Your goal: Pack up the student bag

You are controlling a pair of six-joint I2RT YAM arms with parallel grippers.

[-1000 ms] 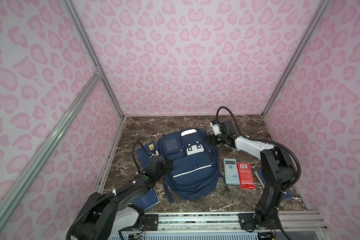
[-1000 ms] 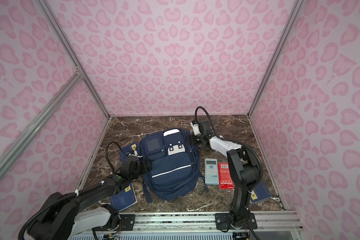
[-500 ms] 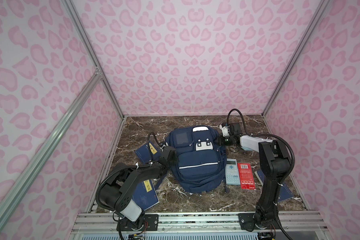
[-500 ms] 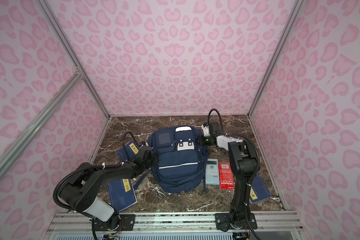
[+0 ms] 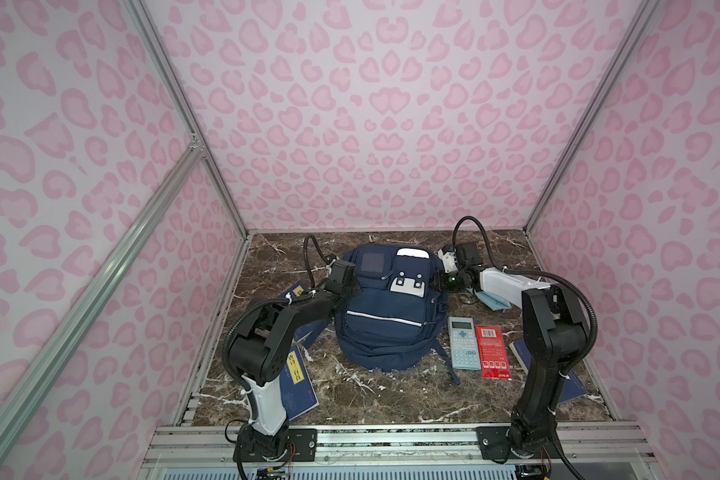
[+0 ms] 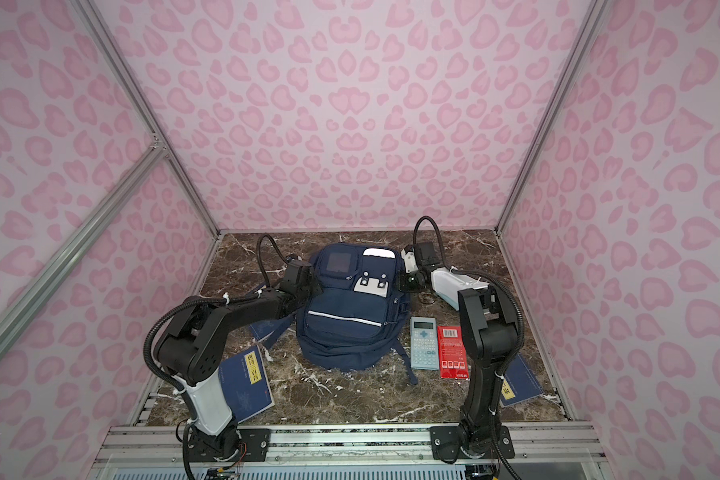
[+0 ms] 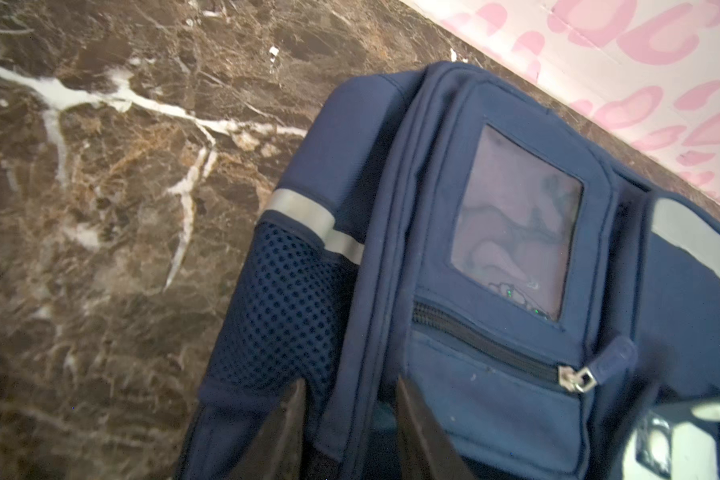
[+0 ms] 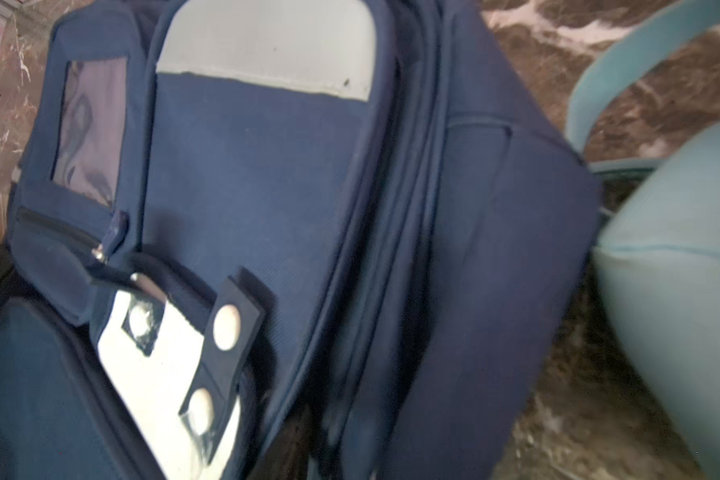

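Apparently to steady it for packing, the student bag (image 5: 385, 328) lies flat on the bench (image 5: 371, 395) near its back edge, the left gripper (image 7: 350, 386) half closed on its side seam, the right gripper (image 5: 443, 281) against the opposite side, its jaws hidden, so I cannot tell its grip.

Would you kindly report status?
Left gripper pinching side of large navy fabric backpack. Right gripper at opposite side, grip unclear. Light blue calculator, flat red packet lie outside.

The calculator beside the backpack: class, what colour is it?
The calculator is light blue, clearest in a top view.
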